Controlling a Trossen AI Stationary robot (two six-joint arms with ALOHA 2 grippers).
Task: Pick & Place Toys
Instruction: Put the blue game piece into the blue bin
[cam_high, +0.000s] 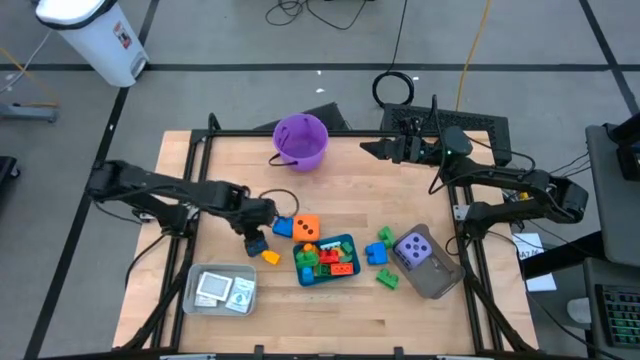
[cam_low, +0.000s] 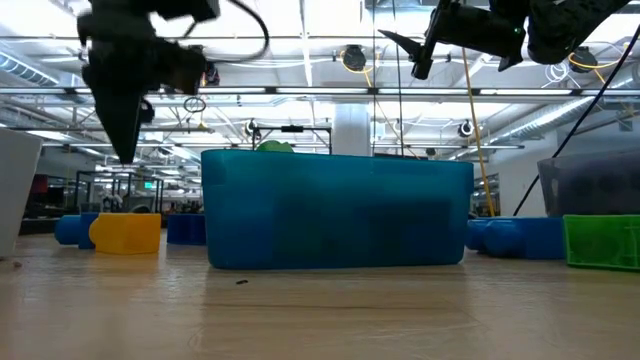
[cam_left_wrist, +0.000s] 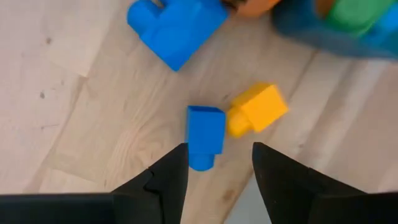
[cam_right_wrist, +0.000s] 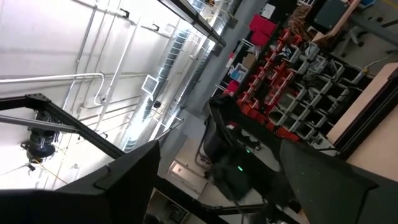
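Note:
My left gripper (cam_high: 256, 236) (cam_left_wrist: 219, 163) hangs open above the table, pointing down. A small blue brick (cam_left_wrist: 205, 135) (cam_high: 257, 246) lies on the wood just beyond its fingertips, and the fingers do not touch it. Beside that brick lies a yellow brick (cam_left_wrist: 257, 109) (cam_high: 270, 257). A larger blue brick (cam_left_wrist: 178, 26) (cam_high: 283, 228) and an orange die (cam_high: 306, 228) lie farther off. The teal tray (cam_high: 347, 243) holds several bricks. The purple die (cam_high: 413, 248) sits in the grey tray (cam_high: 440, 282). My right gripper (cam_high: 385, 148) (cam_right_wrist: 217, 180) waits open, raised at the far right.
A purple bucket (cam_high: 300, 140) stands at the far middle. A clear tray (cam_high: 200, 298) with white cards is near the front left. A blue brick and two green bricks (cam_high: 378, 250) lie between the teal and grey trays. Bare wood lies along the near edge.

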